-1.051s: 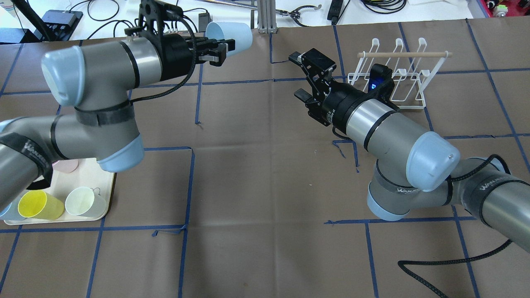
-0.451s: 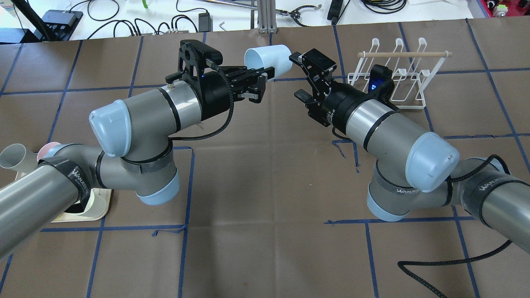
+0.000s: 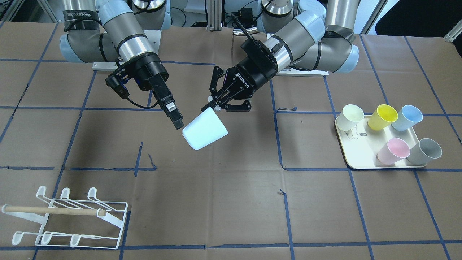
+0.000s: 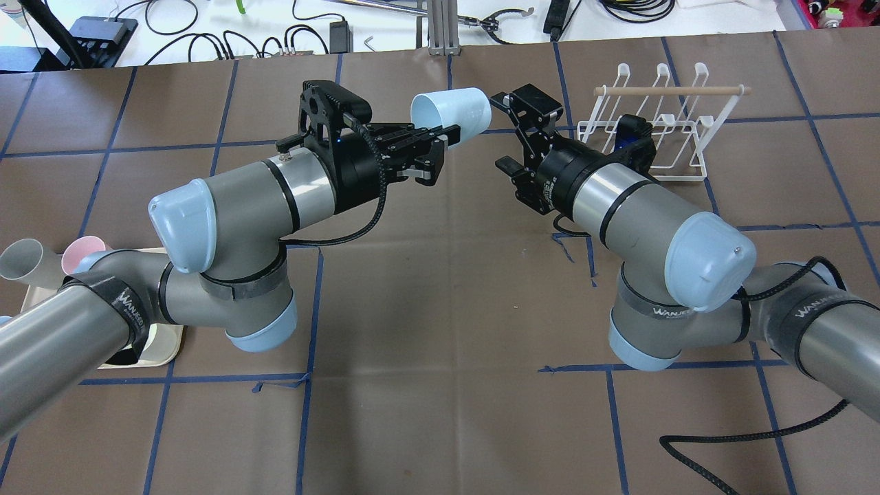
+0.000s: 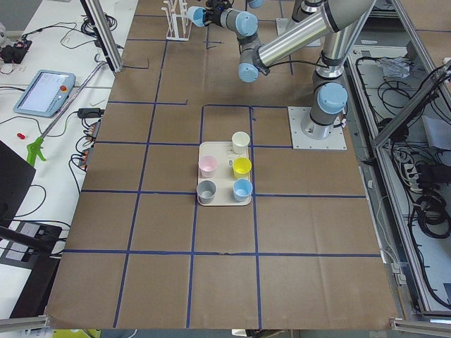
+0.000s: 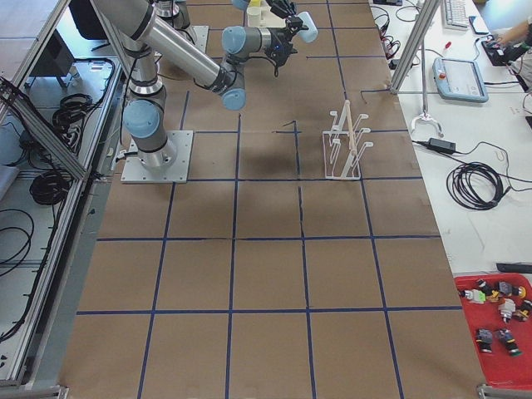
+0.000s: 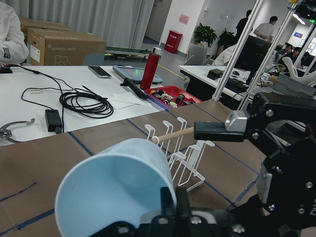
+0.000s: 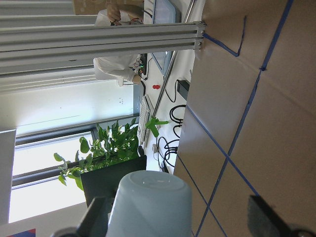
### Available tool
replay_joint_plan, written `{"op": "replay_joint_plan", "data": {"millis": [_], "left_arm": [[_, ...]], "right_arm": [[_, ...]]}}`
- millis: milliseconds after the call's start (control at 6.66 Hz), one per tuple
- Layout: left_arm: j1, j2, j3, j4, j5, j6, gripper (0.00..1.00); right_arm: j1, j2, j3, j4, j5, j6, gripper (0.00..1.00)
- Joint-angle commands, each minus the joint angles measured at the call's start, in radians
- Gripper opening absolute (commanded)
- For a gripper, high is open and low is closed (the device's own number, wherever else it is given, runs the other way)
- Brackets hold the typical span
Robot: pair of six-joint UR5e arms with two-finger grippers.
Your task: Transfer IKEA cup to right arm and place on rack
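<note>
A pale blue cup (image 4: 454, 110) is held on its side above the table, its open end toward the left arm. My left gripper (image 4: 438, 137) is shut on the cup's rim wall, as the left wrist view shows, the cup (image 7: 116, 182) filling the foreground. My right gripper (image 4: 507, 134) is open, with the cup's base (image 8: 153, 202) just at its jaws, close to one finger (image 3: 173, 113). The white wire rack (image 4: 660, 127) with the wooden dowel stands behind the right arm and also shows in the front view (image 3: 68, 216).
A cream tray (image 3: 346, 153) at the robot's left holds several cups: cream (image 3: 352, 116), yellow (image 3: 382, 116), blue (image 3: 407, 117), pink (image 3: 393, 150) and grey (image 3: 426, 151). Cables and tools lie beyond the table's far edge (image 4: 481, 20).
My left arm swung the cup rightward to the table's middle and brought its base up to my right gripper's open jaws. The right gripper dipped slightly.
</note>
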Motion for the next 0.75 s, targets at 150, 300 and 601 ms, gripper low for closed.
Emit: {"op": "replay_joint_plan", "data": {"millis": [150,300,601], "left_arm": [[0.023,0.001,0.000,0.000,-0.042,0.001,0.00],[0.023,0.001,0.000,0.000,-0.042,0.001,0.00],[0.023,0.001,-0.002,0.000,-0.042,0.001,0.00]], "right_arm": [[0.033,0.002,-0.038,0.021,-0.047,0.058,1.00],[0.062,0.000,-0.064,0.067,-0.057,0.087,1.00],[0.080,0.007,-0.072,0.076,-0.086,0.107,0.99]]}}
